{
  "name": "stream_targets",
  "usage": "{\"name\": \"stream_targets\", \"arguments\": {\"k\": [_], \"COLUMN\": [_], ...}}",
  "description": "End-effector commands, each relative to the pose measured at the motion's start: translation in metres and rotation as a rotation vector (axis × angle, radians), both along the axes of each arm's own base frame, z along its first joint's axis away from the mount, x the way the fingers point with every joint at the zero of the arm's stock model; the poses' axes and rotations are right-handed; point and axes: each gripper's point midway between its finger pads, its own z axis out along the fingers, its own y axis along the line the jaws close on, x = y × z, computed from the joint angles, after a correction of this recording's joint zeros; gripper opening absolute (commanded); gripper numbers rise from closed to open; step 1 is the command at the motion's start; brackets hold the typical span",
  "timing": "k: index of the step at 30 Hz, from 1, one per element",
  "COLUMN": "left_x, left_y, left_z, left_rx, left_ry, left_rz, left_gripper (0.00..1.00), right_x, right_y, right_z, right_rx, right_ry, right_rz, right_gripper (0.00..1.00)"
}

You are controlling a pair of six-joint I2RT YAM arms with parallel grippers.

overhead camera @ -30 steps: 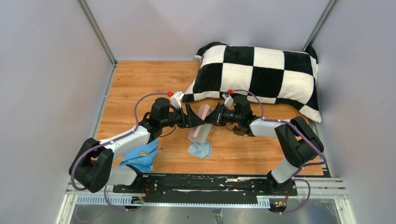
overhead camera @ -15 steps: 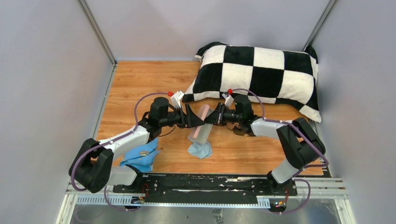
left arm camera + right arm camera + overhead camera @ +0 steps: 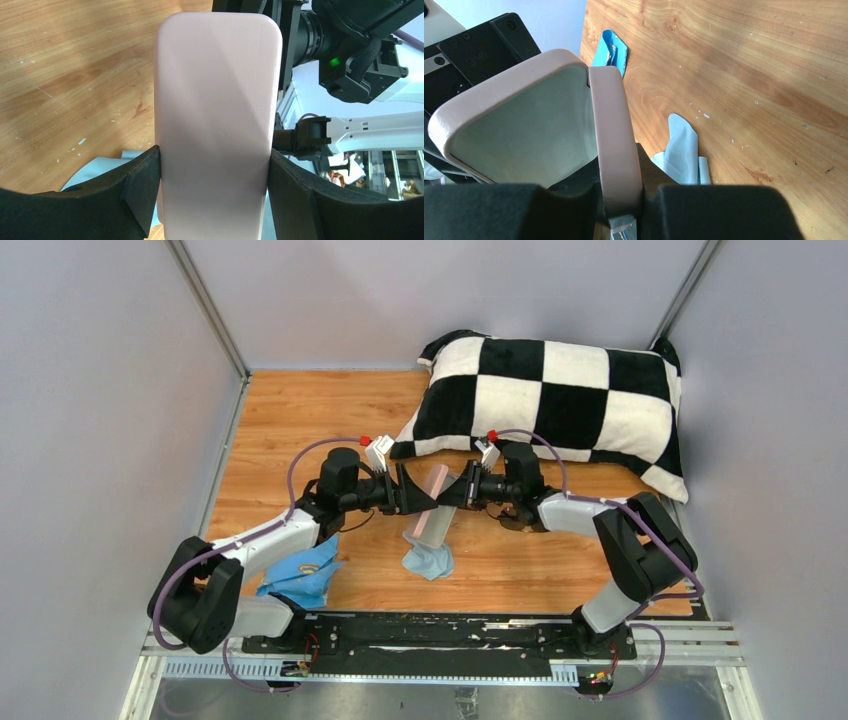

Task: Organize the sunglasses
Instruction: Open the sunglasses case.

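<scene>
The pink case (image 3: 432, 505) is held tilted above the wooden table between both arms. My left gripper (image 3: 415, 494) is shut on it, one finger on each long side, as the left wrist view (image 3: 215, 180) shows on the case's pink back (image 3: 217, 100). My right gripper (image 3: 452, 490) is shut on the case's rim (image 3: 616, 145). The case is open, with its pale inside (image 3: 529, 130) showing and holding nothing that I can see. A thin dark shape under my right forearm (image 3: 510, 522) may be the sunglasses, mostly hidden.
A light-blue cloth (image 3: 427, 562) lies on the table under the case and also shows in the right wrist view (image 3: 684, 147). A brighter blue item (image 3: 303, 575) lies by my left arm. A black-and-white checked pillow (image 3: 560, 405) fills the back right.
Both grippers stay shut on the pink case in the same place. My right forearm has shifted very slightly.
</scene>
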Motion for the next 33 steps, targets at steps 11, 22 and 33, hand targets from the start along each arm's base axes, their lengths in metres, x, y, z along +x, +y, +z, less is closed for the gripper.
{"name": "stream_targets", "arguments": {"k": [11,22,33], "left_x": [0.024,0.023,0.026], "left_y": [0.014,0.011,0.043], "left_z": [0.023,0.022,0.049], "left_rx": [-0.02,-0.026,0.16], "left_ry": [-0.12,-0.109,-0.175], "left_rz": [0.072,0.051,0.167], "left_gripper": [0.0,0.01,0.18], "right_x": [-0.015,-0.003,0.045], "right_y": [-0.021,-0.02,-0.01], "right_z": [-0.016,-0.012,-0.007], "right_rx": [-0.047,-0.053,-0.086], "right_ry": [0.005,0.025,0.029], "right_rz": [0.059,0.013,-0.073], "right_gripper": [0.0,0.0,0.0]}}
